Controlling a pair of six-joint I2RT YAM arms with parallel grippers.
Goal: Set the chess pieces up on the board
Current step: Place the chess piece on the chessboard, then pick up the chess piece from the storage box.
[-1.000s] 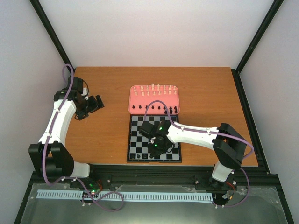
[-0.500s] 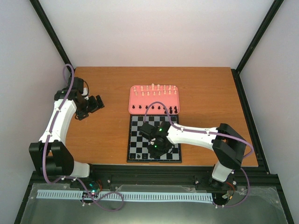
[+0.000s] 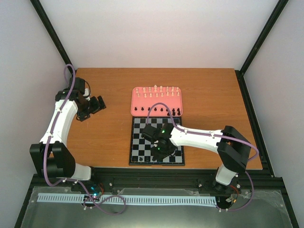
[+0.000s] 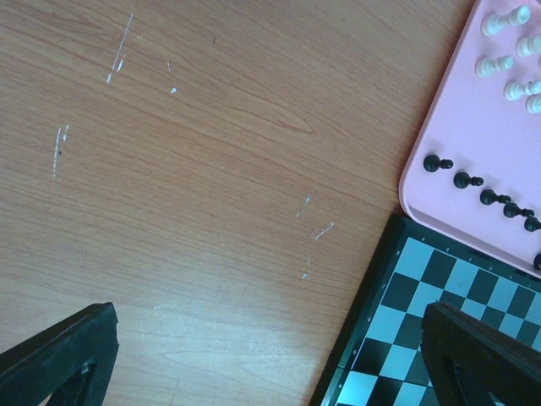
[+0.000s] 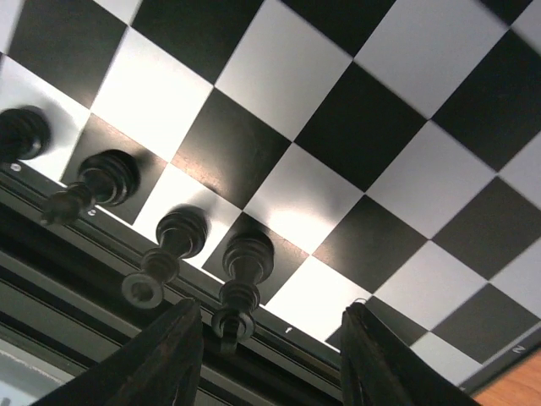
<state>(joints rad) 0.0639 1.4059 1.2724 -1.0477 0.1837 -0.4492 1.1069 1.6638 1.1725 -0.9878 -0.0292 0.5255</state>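
Along the near edge of the board (image 3: 140,142) stand at least four black pieces (image 5: 247,258); the other black and all white ones (image 3: 156,91) wait in the pink tray (image 3: 142,102), so most remains. Since a second ago the right claw (image 5: 269,338) has opened around one placed piece; the left claw (image 4: 269,338) hangs open over the surface (image 4: 211,169).

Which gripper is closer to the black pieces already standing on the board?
Right. The right gripper hangs just above those black pieces at the board's near edge; the left gripper is off over the table, left of the pink tray.
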